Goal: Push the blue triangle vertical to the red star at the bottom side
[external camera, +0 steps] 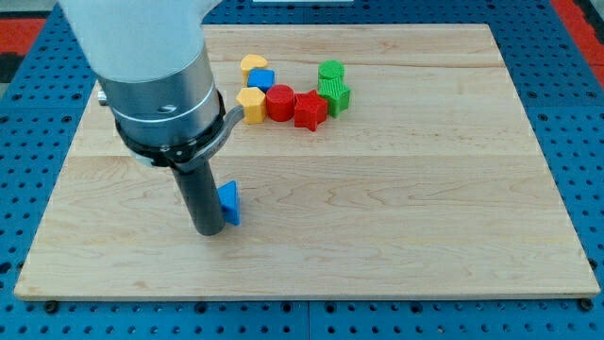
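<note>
Eight small coloured blocks lie on the pale wooden board (396, 189), which rests on a blue perforated base (585, 113). We carry no fingers or jaws, only a straight dark rod, so nothing is clamped. My tip (209, 230) stands in the lower left part of the view, and the blue triangle block (229, 203) sits just at its right side, apparently touching the rod. The red star block (310, 110) lies well apart from both, up toward the view's top and right of the triangle. It belongs to a tight cluster: a red cylinder block (280, 102) touches its left side, a yellow block (251, 104) of unclear shape sits left of that, and a small blue block (261, 80) with a yellow heart-like block (253, 64) behind it lie nearer the view's top. Two green blocks stand at the star's right, one ribbed (335, 95), one (330, 71) farther up.
</note>
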{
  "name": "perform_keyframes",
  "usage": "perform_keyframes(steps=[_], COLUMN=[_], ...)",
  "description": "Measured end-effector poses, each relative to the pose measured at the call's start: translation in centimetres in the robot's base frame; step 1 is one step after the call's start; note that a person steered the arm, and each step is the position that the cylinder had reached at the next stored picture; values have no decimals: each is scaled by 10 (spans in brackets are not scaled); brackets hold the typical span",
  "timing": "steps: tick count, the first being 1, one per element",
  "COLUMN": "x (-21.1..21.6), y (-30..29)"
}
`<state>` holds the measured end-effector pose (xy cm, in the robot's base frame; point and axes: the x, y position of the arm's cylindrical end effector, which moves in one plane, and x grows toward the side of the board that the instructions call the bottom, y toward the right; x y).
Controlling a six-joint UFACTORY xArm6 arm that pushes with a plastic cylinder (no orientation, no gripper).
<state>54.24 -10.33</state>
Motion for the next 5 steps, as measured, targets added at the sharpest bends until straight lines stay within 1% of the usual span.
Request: perform_keyframes(steps=[1, 2, 3, 4, 5], x=[-2, -16, -31, -40, -35], y=[-19, -14, 2, 34, 62])
